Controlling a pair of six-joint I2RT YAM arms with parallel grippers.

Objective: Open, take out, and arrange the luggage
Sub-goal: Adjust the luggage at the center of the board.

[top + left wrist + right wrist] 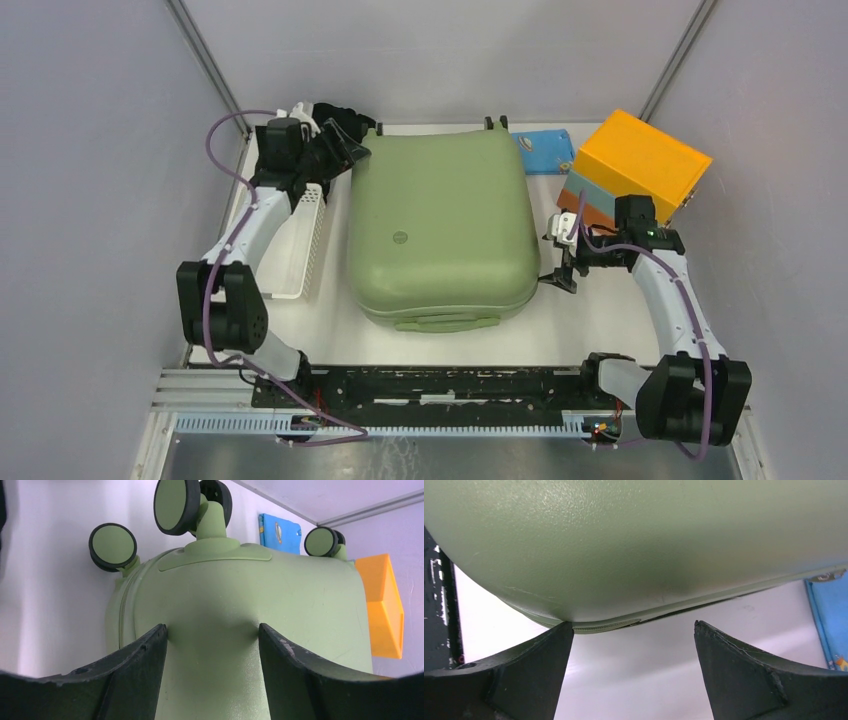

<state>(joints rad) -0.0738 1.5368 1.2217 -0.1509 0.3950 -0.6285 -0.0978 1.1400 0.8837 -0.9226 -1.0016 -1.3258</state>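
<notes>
While both arms flanked it, the large sage-green hard-shell suitcase [440, 225] lay zipped shut mid white table [600, 325]. The left gripper [212, 629] and right gripper [634, 625] gaped, holding nothing. Opening, unpacking and arranging all lay ahead.

White-shelled arms [666, 292] with black joints (purple cables [225, 118] alongside).

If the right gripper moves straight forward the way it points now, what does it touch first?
Most likely the luggage: its green side, near the zip edge, lies just ahead of the open right gripper.
</notes>
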